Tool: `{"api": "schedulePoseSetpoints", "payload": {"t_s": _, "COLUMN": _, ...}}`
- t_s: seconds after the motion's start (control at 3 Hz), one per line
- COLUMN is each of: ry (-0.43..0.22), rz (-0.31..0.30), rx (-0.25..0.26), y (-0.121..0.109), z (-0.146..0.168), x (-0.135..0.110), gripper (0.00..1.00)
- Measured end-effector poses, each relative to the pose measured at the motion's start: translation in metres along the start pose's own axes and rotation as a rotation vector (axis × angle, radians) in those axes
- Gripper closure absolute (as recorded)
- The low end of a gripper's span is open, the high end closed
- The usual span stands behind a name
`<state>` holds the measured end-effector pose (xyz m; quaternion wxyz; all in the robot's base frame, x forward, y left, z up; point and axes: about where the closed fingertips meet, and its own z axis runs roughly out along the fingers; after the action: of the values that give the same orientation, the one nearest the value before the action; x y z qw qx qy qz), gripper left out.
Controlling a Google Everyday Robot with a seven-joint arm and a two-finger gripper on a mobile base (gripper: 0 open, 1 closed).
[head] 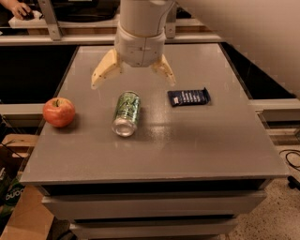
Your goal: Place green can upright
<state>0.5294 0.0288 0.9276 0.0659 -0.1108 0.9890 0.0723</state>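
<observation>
The green can (126,113) lies on its side near the middle of the grey table (187,150), its silver end facing the front. My gripper (133,79) hangs just above and behind the can, open, with its two tan fingers (106,70) spread wide to either side. It holds nothing and does not touch the can.
A red apple (59,112) sits at the table's left edge. A flat dark-blue packet (188,97) lies right of the can. A metal rail and shelf run behind the table. A person's hand (18,8) shows at the top left. Cardboard lies on the floor at the lower left.
</observation>
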Motion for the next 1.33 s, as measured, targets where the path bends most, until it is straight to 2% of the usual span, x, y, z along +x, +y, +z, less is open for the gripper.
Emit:
{"api": "schedulePoseSetpoints", "payload": {"t_s": 0.33, "ry": 0.000, "rz": 0.069, "rx": -0.019, "y": 0.006, "z": 0.011, "x": 0.003, "gripper": 0.00}}
{"api": "schedulePoseSetpoints", "payload": {"t_s": 1.0, "ry": -0.031, "rz": 0.149, "rx": -0.056, "y": 0.010, "z": 0.041, "x": 0.004, "gripper": 0.00}}
{"api": "schedulePoseSetpoints", "payload": {"t_s": 1.33, "ry": -0.057, "rz": 0.172, "rx": -0.045, "y": -0.009, "z": 0.080, "x": -0.014, "gripper": 0.00}}
